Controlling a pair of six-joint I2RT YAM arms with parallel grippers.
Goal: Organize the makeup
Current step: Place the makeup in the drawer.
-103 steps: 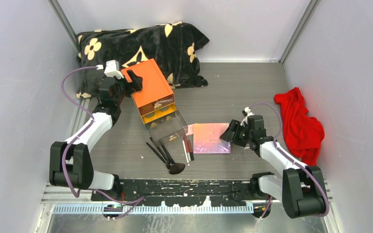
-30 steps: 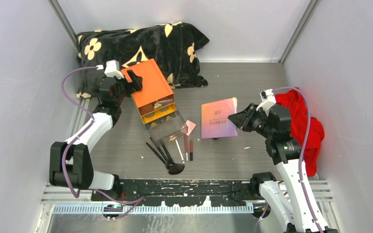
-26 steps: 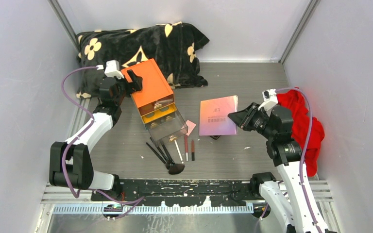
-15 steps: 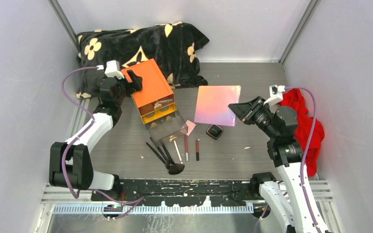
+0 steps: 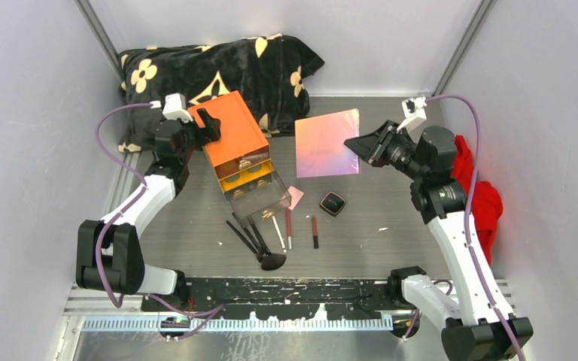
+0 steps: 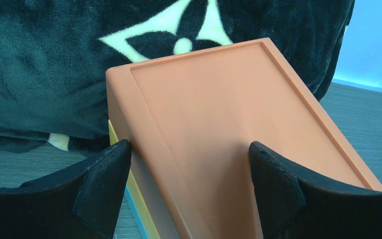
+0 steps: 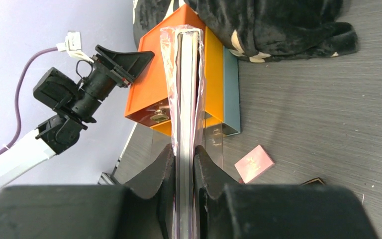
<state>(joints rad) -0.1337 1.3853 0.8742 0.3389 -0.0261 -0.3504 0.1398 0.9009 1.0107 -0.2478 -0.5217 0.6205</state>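
Note:
My right gripper (image 5: 360, 147) is shut on the flat shiny pink palette (image 5: 327, 143) and holds it in the air, right of the orange box (image 5: 232, 132). In the right wrist view the palette (image 7: 185, 89) shows edge-on between my fingers (image 7: 159, 172). My left gripper (image 5: 200, 125) is open, its fingers (image 6: 104, 186) straddling the back corner of the orange box (image 6: 229, 129). Black-handled brushes (image 5: 250, 238), one with a fluffy brown head (image 5: 274, 261), lie by the clear drawers (image 5: 257, 194). A red pencil (image 5: 289, 229) and a dark pencil (image 5: 314, 232) lie beside them.
A small pink card (image 5: 295, 197) and a small black compact (image 5: 333, 203) lie on the table between the drawers and my right arm. A red cloth (image 5: 480, 192) lies at the right wall. A black flowered blanket (image 5: 218, 69) fills the back left.
My right gripper has lifted the palette off the table and carried it up and back. The black compact that lay under it now shows. The dark pencil has shifted right. The left arm has not moved.

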